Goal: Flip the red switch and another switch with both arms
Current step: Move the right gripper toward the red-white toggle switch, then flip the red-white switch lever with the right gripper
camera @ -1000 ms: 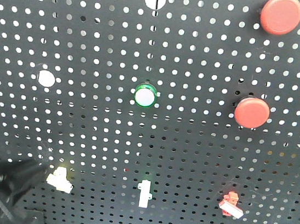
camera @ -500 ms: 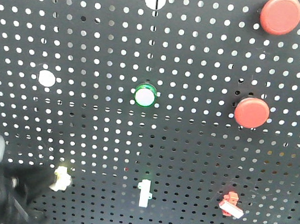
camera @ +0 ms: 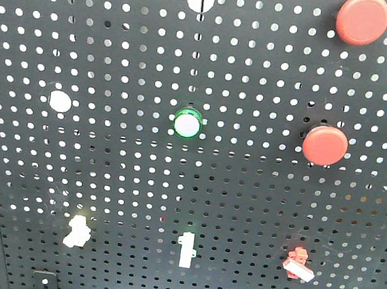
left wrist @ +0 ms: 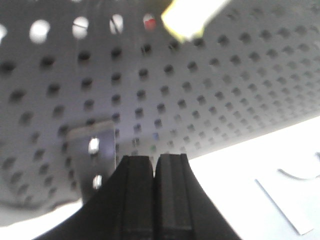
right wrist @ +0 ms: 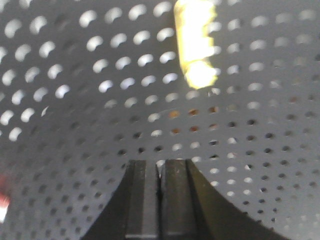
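Note:
In the front view the red switch [camera: 298,264] sits low on the right of the black pegboard [camera: 245,187], its white tip slanting down to the right. The cream switch [camera: 76,231] is low on the left, tip angled down-left. Only a blurred bit of my left arm shows there, in the bottom left corner. In the left wrist view my left gripper [left wrist: 154,159] is shut and empty, well below the blurred cream switch [left wrist: 192,15]. My right gripper [right wrist: 161,162] is shut with nothing held, below a straight pale lever [right wrist: 196,45]. A red blur [right wrist: 4,197] at that view's left edge may be the red switch.
A straight white toggle [camera: 185,249] stands between the two switches. Above are a green-ringed button [camera: 188,123] and two big red push buttons [camera: 325,145] [camera: 363,19]. A metal bracket [left wrist: 92,155] is fixed near the board's lower edge.
The black left arm beside the cream switch has pulled down and left, almost out of the front view. The cream lever's tip has flipped from down-right to down-left. The red switch is unchanged.

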Available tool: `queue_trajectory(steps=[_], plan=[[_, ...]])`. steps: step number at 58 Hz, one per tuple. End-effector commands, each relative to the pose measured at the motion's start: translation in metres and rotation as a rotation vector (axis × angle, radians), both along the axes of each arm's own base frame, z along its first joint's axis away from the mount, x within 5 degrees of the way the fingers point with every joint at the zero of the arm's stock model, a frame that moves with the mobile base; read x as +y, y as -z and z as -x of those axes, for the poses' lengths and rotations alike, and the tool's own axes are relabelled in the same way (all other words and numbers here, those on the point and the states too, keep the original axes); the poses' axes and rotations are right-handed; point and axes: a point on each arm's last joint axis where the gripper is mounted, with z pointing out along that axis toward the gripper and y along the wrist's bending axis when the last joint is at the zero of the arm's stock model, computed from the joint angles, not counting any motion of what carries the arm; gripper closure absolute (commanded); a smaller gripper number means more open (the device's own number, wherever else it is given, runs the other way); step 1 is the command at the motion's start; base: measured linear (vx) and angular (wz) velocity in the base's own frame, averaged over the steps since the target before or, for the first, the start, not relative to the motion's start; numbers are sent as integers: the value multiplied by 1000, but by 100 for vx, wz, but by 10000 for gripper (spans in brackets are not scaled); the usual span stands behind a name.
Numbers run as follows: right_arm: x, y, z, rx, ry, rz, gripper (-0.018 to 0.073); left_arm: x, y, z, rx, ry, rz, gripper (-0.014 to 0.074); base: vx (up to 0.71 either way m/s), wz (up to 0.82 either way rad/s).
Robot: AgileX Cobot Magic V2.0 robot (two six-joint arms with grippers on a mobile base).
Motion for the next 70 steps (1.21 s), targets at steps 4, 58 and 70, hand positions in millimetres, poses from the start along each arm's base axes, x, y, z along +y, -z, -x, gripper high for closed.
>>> queue_trajectory(steps=[4,58,70], plan=[[7,-18,-2,-100,-90,135,566,8,-22,15,-144,0,91,594,0,0],[97,16,-90,31,-567,81,566,25,-32,47,-214,52,-40,594,0,0],[107,31,-98,112,-635,61,566,25,-31,47,-213,53,-42,594,0,0]])
